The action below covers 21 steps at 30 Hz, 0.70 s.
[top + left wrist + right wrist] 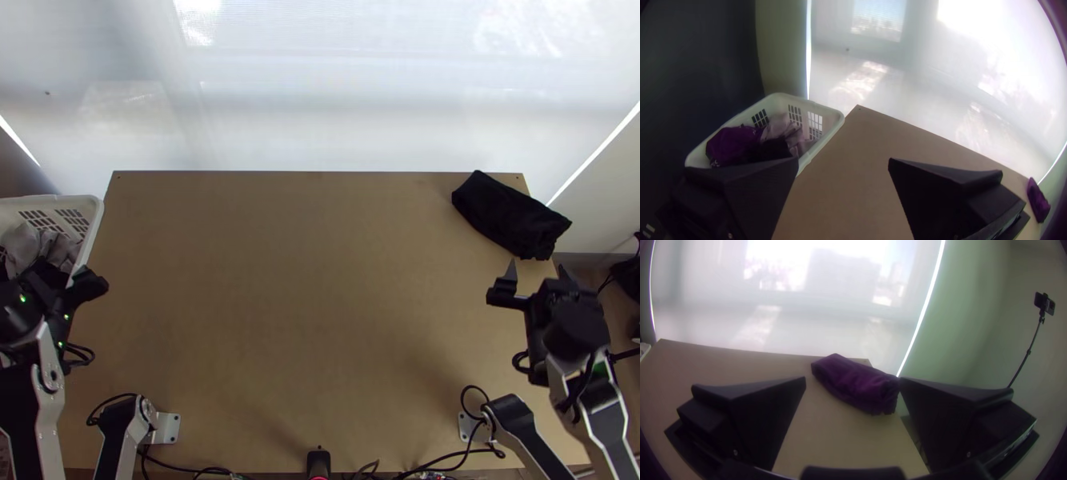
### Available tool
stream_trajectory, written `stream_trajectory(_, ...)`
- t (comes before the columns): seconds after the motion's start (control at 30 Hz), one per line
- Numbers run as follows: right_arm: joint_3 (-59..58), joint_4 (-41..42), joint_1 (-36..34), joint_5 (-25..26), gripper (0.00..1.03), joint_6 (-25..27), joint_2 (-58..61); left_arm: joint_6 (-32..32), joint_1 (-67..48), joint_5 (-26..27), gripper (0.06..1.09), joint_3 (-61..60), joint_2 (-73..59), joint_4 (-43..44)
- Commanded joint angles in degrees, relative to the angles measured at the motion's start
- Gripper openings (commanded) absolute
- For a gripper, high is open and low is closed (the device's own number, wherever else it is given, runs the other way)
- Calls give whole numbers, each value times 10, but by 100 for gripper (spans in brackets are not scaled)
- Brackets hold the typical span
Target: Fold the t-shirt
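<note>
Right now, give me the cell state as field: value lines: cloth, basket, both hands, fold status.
cloth: dark bundle, folded compactly, at the table's far right corner, partly over the right edge
basket: white, slotted, beside the table's left edge, with grey and dark cloths inside
left hand: open, empty, by the basket
right hand: open, empty, on the near side of the bundle
fold status: looks finished; whether the bundle is a t-shirt, cannot tell

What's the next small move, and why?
Probably ease the left end effector into the basket for a garment: its fingers are open, clothes lie inside, and the dark cloth already sits bundled at the table's far right corner.
</note>
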<state>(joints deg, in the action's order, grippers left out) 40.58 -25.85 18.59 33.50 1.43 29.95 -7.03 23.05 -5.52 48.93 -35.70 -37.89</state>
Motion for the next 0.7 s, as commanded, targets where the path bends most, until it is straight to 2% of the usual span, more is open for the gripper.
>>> stream_trajectory(0.0,250,-210,10,1,98,-24,249,-79,42,-10,104,139,-95,-100)
stream_trajectory(0.03,273,-222,12,0,98,-28,273,-78,41,-10,104,152,-101,-113)
stream_trajectory(0.1,292,-221,35,-5,96,-91,287,-80,49,-10,104,161,-128,-112)
stream_trajectory(0.17,288,-188,46,-48,97,-153,273,-73,80,-11,104,180,-161,-115)
stream_trajectory(0.27,284,-181,46,-76,98,-240,270,-19,133,-7,104,205,-201,-112)
stream_trajectory(0.33,304,-200,36,-101,98,-270,283,16,184,-7,104,216,-233,-97)
stream_trajectory(0.43,343,-238,32,-100,98,-269,325,37,239,-7,104,235,-308,-69)
stream_trajectory(0.47,348,-250,33,-109,98,-252,330,39,251,-9,104,245,-341,-70)
stream_trajectory(0.57,342,-245,21,-167,98,-137,323,56,271,-15,104,273,-426,-73)
stream_trajectory(0.67,348,-229,19,-174,98,-45,324,59,285,-21,104,282,-487,-49)
